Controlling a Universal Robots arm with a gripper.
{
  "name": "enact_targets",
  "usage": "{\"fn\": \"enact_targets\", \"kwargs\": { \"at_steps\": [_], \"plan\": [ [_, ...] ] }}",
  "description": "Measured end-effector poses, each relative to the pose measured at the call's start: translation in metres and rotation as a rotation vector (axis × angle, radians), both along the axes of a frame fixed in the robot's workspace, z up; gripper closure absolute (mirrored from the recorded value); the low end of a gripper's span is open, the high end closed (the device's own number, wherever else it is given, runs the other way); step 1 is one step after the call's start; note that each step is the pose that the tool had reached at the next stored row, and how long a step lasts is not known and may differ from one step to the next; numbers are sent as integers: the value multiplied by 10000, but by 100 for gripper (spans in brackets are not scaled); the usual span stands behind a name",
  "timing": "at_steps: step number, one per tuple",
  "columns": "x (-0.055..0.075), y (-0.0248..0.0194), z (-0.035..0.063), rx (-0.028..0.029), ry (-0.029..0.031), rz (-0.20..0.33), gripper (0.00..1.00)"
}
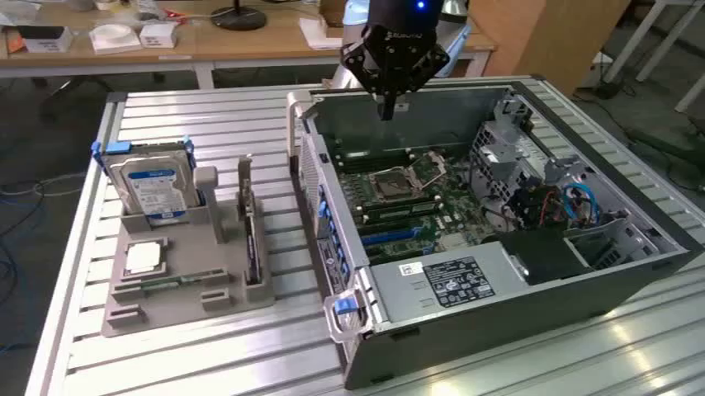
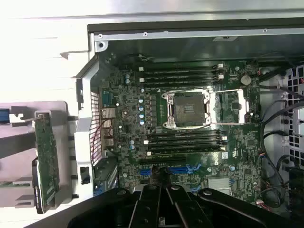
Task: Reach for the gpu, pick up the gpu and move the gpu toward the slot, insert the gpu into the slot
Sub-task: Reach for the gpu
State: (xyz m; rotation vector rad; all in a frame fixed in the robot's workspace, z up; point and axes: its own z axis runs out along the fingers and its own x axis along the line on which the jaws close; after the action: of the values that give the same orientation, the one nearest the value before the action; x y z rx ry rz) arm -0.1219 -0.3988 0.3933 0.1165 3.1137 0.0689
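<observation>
**Exterior view**
- Tool (image 1: 385, 106): fingers closed together, nothing held, poised above the open computer case (image 1: 529, 330).
- Gpu (image 1: 251, 235): stood on edge in the grey holder (image 1: 177, 318) on the bench (image 1: 198, 107), to the exterior view's left of the case, well apart from the tool and untouched.

**Wrist view**
- Gpu (image 2: 46, 161): green board face seen, lodged in the holder just outside the case wall.
- Blue slot (image 2: 183, 168): empty, near the tool (image 2: 164, 199).
- Handling, as judged: light, stiff, fragile. The gpu is best taken by its free upper edge, clear of components.
</observation>
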Motion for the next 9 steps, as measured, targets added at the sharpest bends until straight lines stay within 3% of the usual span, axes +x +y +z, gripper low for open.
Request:
{"fn": "enact_targets", "kwargs": {
  "at_steps": [5, 9],
  "plan": [
    [-13, 0, -2, 2, -2, -2, 90],
    [-111, 0, -4, 0, -1, -1, 90]
  ]
}}
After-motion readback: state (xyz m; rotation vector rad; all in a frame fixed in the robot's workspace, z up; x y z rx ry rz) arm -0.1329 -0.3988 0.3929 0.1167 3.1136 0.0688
